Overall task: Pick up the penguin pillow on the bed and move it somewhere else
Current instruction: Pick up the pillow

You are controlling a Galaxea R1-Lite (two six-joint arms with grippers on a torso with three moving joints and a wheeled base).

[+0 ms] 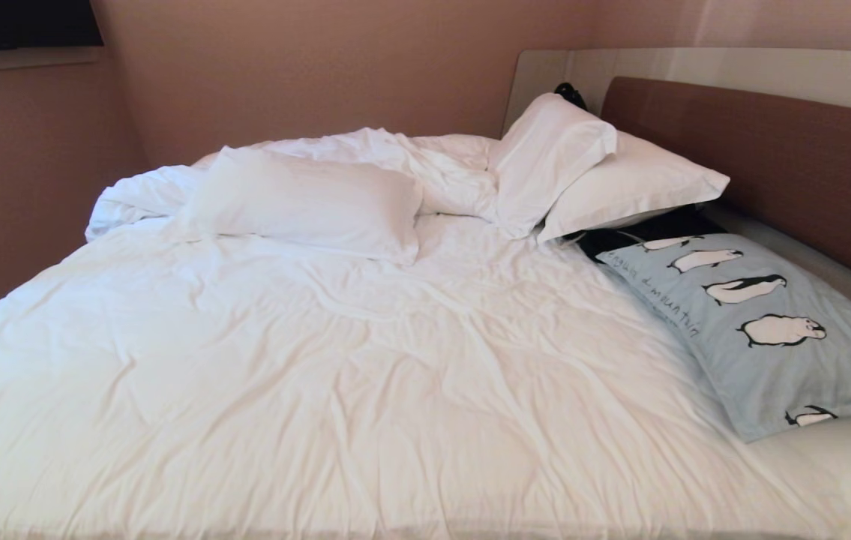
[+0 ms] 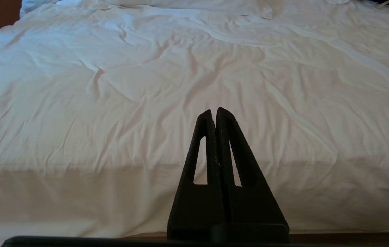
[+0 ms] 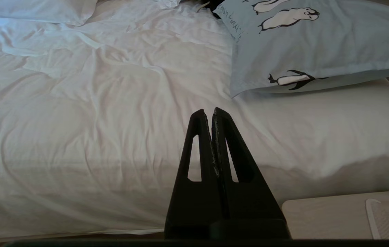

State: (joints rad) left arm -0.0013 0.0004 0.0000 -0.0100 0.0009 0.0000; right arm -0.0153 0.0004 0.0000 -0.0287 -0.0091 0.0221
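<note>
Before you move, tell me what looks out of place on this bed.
One white pillow lies mid-bed, away from the headboard, on a bunched duvet. The penguin pillow sits askew, with something dark tucked behind it.

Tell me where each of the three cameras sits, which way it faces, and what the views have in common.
Head view: high up, looking forward and down over the bed toward the penguin pillow; no arm shows.
Left wrist view: low beside the bed, facing across plain duvet; the shut left gripper shows.
Right wrist view: low beside the bed, facing the penguin pillow; the shut right gripper shows, and a pale tabletop below.
Shared: head and right wrist both show the pillow; all show the duvet.
</note>
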